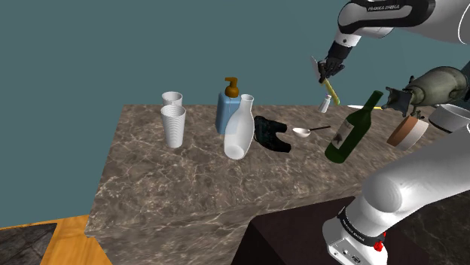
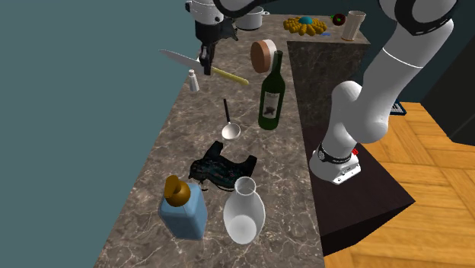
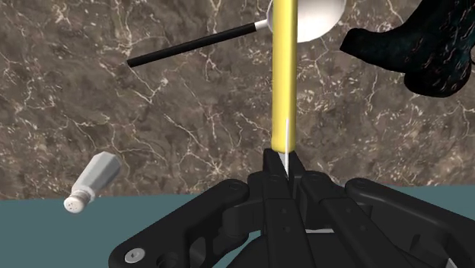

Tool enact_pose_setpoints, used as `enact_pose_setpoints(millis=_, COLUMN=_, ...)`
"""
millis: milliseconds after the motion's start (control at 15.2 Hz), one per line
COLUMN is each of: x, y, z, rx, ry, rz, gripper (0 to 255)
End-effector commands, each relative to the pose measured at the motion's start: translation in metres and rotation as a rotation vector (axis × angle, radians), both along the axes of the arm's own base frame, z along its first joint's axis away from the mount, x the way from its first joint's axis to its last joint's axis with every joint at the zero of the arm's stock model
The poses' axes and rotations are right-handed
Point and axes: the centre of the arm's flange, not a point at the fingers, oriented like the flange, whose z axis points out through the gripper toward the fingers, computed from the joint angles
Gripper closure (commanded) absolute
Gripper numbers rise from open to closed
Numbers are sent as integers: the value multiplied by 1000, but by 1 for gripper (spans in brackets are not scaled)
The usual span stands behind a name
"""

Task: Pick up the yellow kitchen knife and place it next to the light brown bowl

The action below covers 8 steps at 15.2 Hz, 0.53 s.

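My gripper (image 1: 328, 71) is shut on the knife (image 2: 183, 60) and holds it in the air above the far end of the marble counter (image 1: 188, 173). The grey blade sticks out on one side of the fingers. The yellow handle (image 3: 282, 68) sticks out on the other side, slanting down toward the spoon (image 3: 304, 19). In the second exterior view the gripper (image 2: 205, 58) hangs just above the salt shaker (image 2: 194, 81). The light brown bowl (image 1: 407, 129) looks tipped on its edge behind the wine bottle (image 1: 350, 128), at the shoulder view's right; the same bowl (image 2: 263, 55) lies a short way from the knife handle (image 2: 228, 74).
A green wine bottle (image 2: 271, 95) stands between spoon (image 2: 230, 126) and counter edge. A crumpled black item (image 1: 271, 134), a white vase (image 1: 239, 132), a blue soap dispenser (image 1: 228, 109) and stacked white cups (image 1: 173, 120) sit further along. The salt shaker (image 3: 90, 181) lies near the counter's end.
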Motion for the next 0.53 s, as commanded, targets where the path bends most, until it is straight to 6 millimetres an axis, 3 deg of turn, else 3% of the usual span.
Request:
enact_pose_setpoints(millis=0, x=-13, y=-24, z=0, rx=0, ry=0, rz=2, gripper=255)
enact_pose_setpoints(millis=462, x=-59, y=-104, z=0, rx=0, ry=0, rz=2, gripper=255)
